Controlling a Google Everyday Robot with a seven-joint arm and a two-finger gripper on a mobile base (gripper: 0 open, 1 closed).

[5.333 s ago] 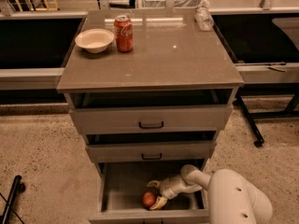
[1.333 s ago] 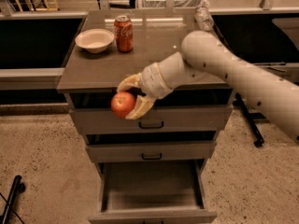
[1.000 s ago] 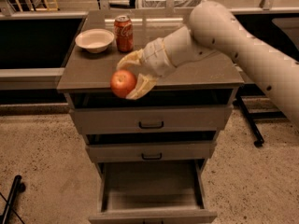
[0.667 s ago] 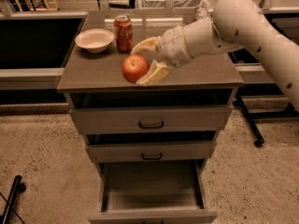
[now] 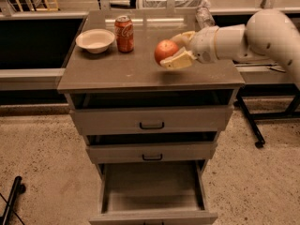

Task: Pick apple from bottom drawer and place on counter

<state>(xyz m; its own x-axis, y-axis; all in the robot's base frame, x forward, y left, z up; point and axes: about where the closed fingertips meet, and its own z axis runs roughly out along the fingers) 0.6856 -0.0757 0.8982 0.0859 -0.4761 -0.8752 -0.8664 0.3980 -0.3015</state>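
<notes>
Pale speckled floor (image 5: 37,163) surrounds a grey-brown drawer cabinet. The counter (image 5: 117,71), a glossy rectangular slab, forms the cabinet's top. The white robot arm (image 5: 262,32) reaches in from the right edge, extending leftward over the counter's right half.

The bottom drawer (image 5: 152,186) stands pulled fully out, its bare flat floor exposed and holding nothing. Above it, the top drawer (image 5: 150,120) and the middle drawer (image 5: 152,152) are each slightly ajar, each with a small black handle.

A white bowl (image 5: 95,40) rests on the counter's rear left. A red soda can (image 5: 124,33) stands upright just to the right of the bowl.

The gripper (image 5: 176,50) sits at the arm's left end, above the counter, right of the can. Its two pale fingers (image 5: 178,61) are closed on the apple (image 5: 165,51), one above and one below. The apple is held over the counter's middle, well apart from the bottom drawer; it is not touching the counter surface.
</notes>
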